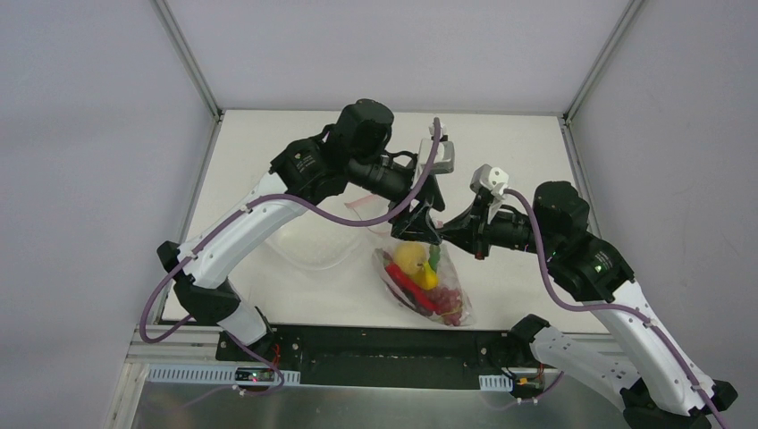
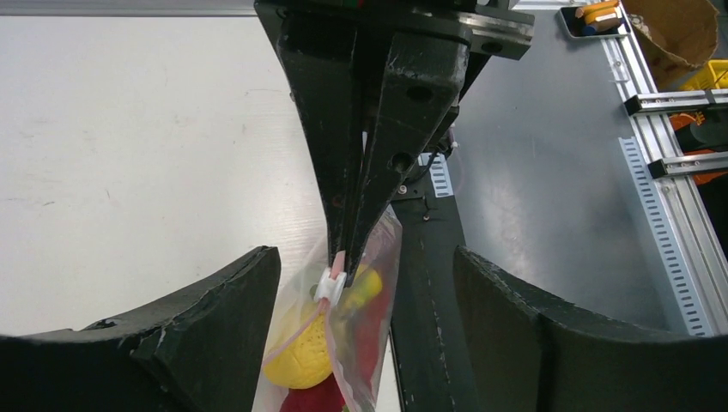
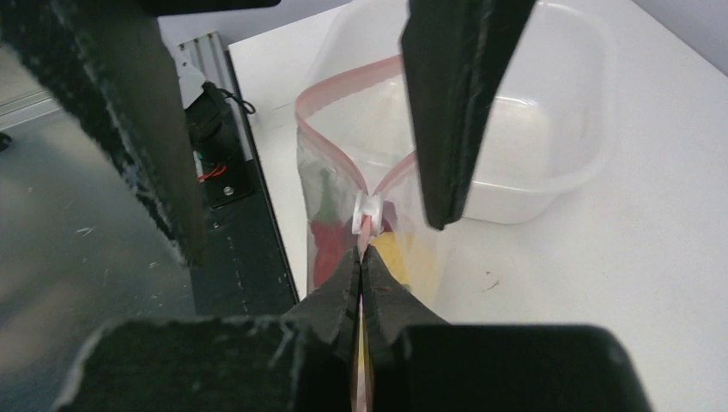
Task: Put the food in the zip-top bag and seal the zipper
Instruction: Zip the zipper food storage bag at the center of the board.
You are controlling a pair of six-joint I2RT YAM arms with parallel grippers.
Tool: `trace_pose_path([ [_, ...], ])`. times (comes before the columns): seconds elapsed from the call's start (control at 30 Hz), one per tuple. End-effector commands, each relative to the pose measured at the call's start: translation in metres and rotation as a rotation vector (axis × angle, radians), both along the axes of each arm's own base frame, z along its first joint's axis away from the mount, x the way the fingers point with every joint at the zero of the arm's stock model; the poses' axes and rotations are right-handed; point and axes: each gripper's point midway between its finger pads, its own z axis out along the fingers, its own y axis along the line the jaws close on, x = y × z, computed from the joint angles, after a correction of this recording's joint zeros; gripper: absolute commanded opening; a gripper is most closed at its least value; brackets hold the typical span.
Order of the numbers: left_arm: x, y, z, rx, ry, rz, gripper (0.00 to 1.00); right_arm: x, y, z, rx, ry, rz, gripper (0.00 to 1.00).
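One zip-top bag (image 1: 447, 281), food (image 1: 411, 261) inside, is held up over the worktop (image 1: 268, 152). The right end effector (image 3: 361, 262) pinches its zipper (image 3: 343, 86), and the left end effector (image 2: 365, 275) straddles the slider (image 3: 369, 210), spread. Closing squarely, then pulling level, should seal it.

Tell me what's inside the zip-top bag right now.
The clear zip-top bag shows a round yellow fruit, red chili, green chili and dark red grapes. The pile and crinkled plastic hide whatever lies underneath.
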Motion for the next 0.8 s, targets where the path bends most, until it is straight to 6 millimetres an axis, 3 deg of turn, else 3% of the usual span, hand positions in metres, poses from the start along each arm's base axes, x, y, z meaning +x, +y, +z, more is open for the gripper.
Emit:
trace_pose_path([
  [0.0, 0.0, 0.001, 0.004, 0.004, -0.035, 0.019, 0.69, 0.017, -0.002, 0.019, 0.052, -0.079, -0.078, 0.0],
  [0.23, 0.011, 0.007, -0.008, 0.06, -0.047, 0.095, 0.45, 0.023, -0.007, 0.013, 0.059, -0.085, -0.131, 0.0],
  [0.37, 0.016, 0.002, -0.007, 0.048, -0.039, 0.117, 0.41, 0.02, -0.006, 0.011, 0.066, -0.073, -0.118, 0.0],
  [0.53, 0.017, -0.001, -0.012, 0.056, -0.028, 0.117, 0.26, 0.02, -0.009, 0.013, 0.076, -0.084, -0.131, 0.0],
  [0.77, 0.018, -0.003, -0.018, 0.072, -0.018, 0.118, 0.17, 0.02, -0.009, 0.01, 0.087, -0.076, -0.144, 0.0],
])
